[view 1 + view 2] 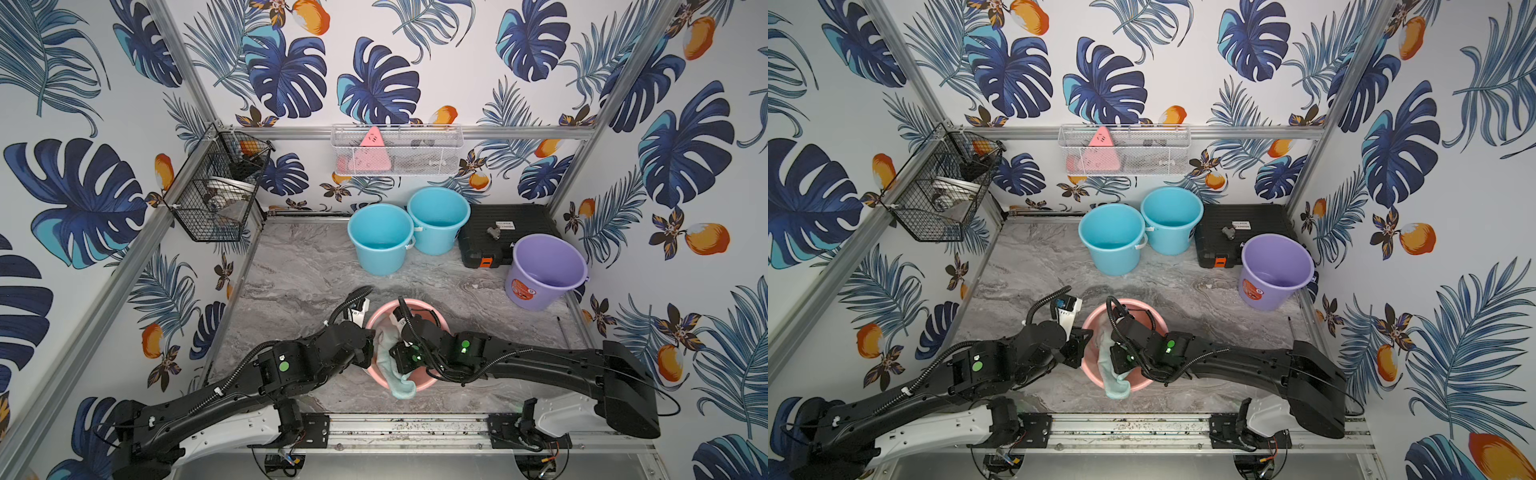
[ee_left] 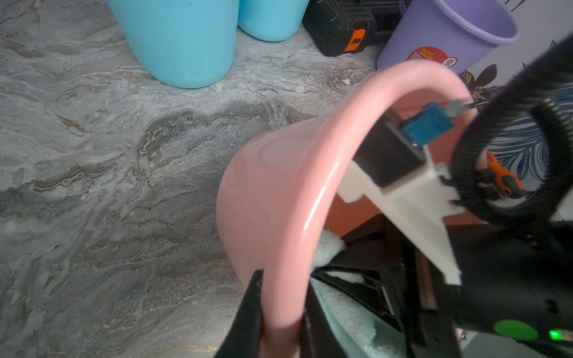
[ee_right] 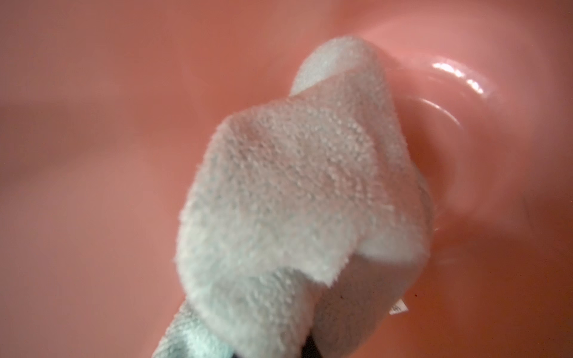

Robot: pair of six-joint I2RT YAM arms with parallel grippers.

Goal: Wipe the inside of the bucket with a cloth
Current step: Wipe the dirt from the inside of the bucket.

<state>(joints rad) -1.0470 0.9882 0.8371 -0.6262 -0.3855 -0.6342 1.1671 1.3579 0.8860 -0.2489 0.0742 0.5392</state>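
Marble tabletop (image 1: 291, 266), left gripper (image 2: 283, 289) clamps pink bucket (image 2: 263, 186), right gripper (image 3: 305, 345) clamps cloth (image 3: 294, 186), purple bucket (image 2: 434, 40): "BUCKET"

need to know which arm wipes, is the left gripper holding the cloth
No, the left gripper is shut on the pink bucket's rim, while the cloth sits bunched inside the bucket.

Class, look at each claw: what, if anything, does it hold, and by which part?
Left claw clamps the pink bucket by its rim. Right claw grips the cloth by a bunched fold inside the bucket; the other end trails over the rim.
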